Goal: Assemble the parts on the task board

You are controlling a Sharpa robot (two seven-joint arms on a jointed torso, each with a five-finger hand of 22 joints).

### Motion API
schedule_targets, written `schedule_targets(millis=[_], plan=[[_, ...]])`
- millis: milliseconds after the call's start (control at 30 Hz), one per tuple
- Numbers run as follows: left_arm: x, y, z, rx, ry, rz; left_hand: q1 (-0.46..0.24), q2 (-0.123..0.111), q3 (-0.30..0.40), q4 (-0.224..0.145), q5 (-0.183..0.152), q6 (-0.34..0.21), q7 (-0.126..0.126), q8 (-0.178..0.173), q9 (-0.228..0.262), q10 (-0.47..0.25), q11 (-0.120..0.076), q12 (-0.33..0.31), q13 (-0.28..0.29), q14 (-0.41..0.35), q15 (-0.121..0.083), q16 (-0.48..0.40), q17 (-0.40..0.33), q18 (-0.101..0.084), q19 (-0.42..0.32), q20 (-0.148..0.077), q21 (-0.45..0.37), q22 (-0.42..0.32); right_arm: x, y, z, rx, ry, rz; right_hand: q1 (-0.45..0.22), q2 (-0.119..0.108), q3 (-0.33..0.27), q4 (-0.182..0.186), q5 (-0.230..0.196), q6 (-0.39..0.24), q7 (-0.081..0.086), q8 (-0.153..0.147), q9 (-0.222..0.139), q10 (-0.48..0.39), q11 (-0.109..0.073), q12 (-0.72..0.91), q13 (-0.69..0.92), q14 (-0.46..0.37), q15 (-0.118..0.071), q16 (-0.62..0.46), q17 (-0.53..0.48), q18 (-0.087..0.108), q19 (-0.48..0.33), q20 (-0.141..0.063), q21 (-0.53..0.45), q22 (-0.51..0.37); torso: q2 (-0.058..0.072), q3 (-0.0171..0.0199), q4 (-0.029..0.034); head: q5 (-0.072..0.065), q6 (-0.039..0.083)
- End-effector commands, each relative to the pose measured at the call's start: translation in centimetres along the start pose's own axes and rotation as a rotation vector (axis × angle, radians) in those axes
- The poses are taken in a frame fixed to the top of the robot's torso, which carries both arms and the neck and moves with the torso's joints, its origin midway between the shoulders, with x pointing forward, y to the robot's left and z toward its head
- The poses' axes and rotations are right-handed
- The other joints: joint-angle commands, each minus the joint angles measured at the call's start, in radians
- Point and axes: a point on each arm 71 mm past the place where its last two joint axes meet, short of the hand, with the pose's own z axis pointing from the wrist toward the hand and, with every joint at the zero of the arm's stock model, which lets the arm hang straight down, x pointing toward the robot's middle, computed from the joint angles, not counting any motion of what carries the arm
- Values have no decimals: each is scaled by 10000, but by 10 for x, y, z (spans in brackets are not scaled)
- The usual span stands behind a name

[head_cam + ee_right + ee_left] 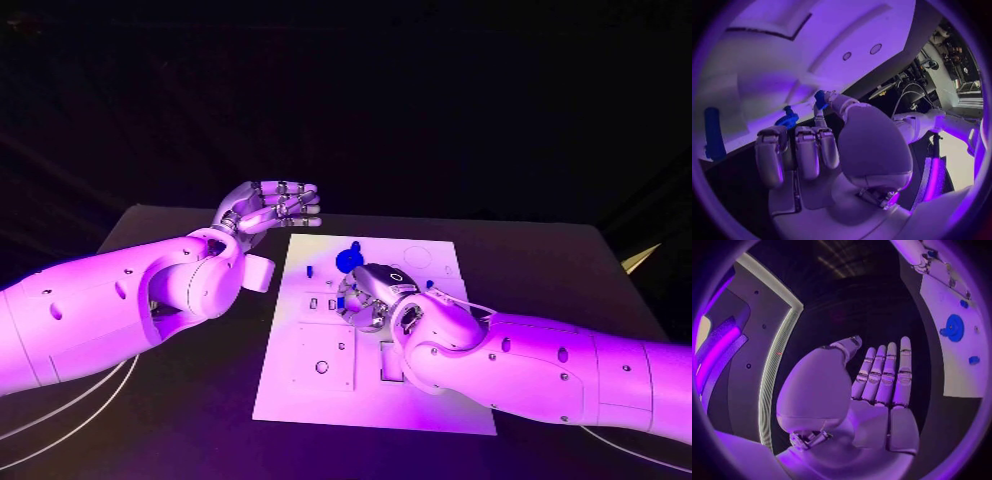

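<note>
- Lying flat in the middle of the black table (pixel 577 260), reaching from near the far edge toward the robot: the white task board (pixel 310 385), with shallow recesses and small holes across its near half.
- Fell away into darkness beyond the table's far edge; nothing of the room made out there from the head view.
- Standing on the board's far part, just beyond the right hand: a round blue gear-like part (pixel 348 261); seen again from the left wrist as a toothed blue disc (pixel 954 328) with two smaller blue pieces (pixel 974 360) near it on the board.
- Hovered beside the board's far left corner, apart from it: the left hand (pixel 274 207), holding nothing; fingers straight and side by side in the left wrist view.
- Held well above the board's middle: the right hand (pixel 378 292), thumb and one finger pinching a small blue part (pixel 820 99), other fingers curled in.
- Sat just by that pinch: another blue piece (pixel 787 120); touching or not, could not tell.
- Cut off near the circle's rim: a long blue piece (pixel 713 132) by the board's edge.
- Hid the board's centre in the head view: the right hand and forearm.
</note>
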Motion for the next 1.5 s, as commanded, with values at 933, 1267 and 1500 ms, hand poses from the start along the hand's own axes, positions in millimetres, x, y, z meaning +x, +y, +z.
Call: schedule_targets(millis=[933,1267,1500], plan=[[1,-1,0,19,135,-73,6,-34,-11,-58,-43,-48,246,-37,-1,-5,21,-40,-1,-41,-8,-37,35,114,5,-14,44,-18,6,0,4,-144,53,-375,-268,-171,26,3,-148,-140,39,98,304,779,37,-101,2345,1077,106,63,2635,-69,1046,63,55,2631,3,-4,3,44,-40],[0,0,0,4,133,-72,0,-34,-7,-63,-43,-50,246,-39,-1,-7,22,-43,-2,-45,-6,-48,43,114,-2,-13,42,-21,7,-1,5,-127,70,-382,-358,-272,48,-14,-208,-338,120,-12,258,709,103,-197,2275,1077,165,63,2635,-69,1046,107,55,2631,1,-3,-5,48,-58],[0,0,0,-3,131,-70,0,-34,-7,-63,-43,-50,246,-39,-1,-7,22,-43,-2,-45,-6,-48,43,114,-2,-13,42,-21,7,0,5,-160,110,-394,-363,-285,56,-23,-215,-371,133,-31,249,701,116,-207,2267,1077,176,63,2635,-69,1046,117,55,2631,1,0,-3,50,-72]])
